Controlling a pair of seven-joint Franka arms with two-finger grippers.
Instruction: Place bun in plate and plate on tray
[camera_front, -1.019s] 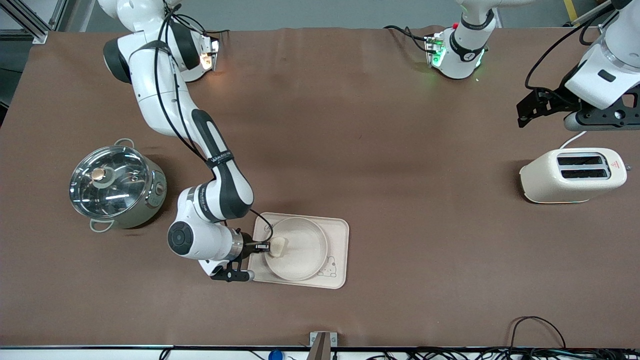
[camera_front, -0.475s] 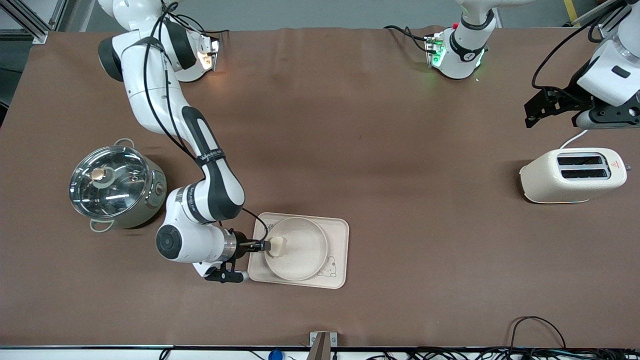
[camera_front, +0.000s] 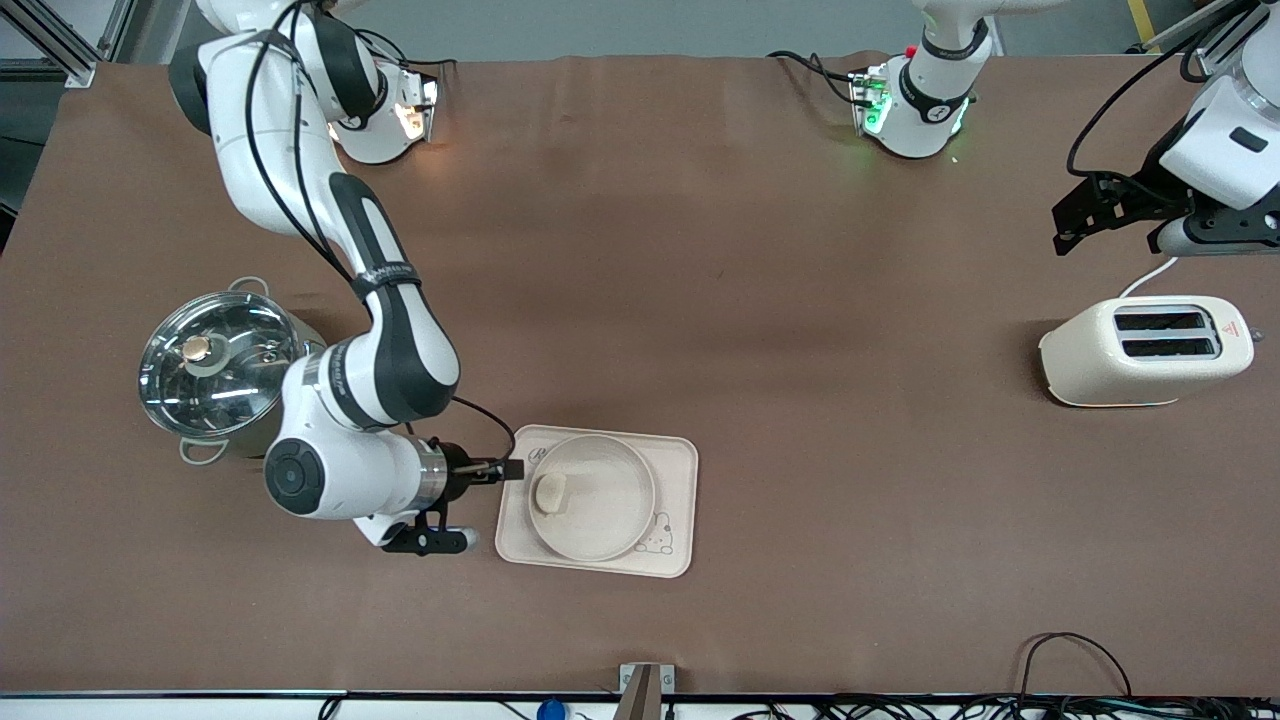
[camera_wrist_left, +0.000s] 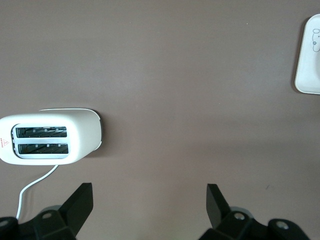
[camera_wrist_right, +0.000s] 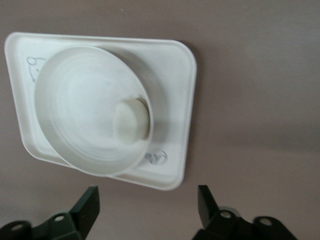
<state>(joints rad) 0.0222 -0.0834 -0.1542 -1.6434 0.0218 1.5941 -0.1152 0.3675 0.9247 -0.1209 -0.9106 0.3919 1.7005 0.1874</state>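
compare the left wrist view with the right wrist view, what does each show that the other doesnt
Only the left wrist view shows the toaster with its white cord, plus the open left gripper. Only the right wrist view shows the plate sitting on the tray, the bun lying in the plate by its rim, and the open right gripper. Both show the brown table and the tray, though the left wrist view catches just one corner with the rabbit drawing.

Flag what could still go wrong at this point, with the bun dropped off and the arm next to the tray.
1. The bun sits against the plate's rim, not centered; a jolt might roll it out.
2. The open right pincer hovers at the tray's edge toward the right arm's end; a careless retreat could nudge the tray.
3. The pot stands close beside that arm's elbow, so a wide swing might strike it.
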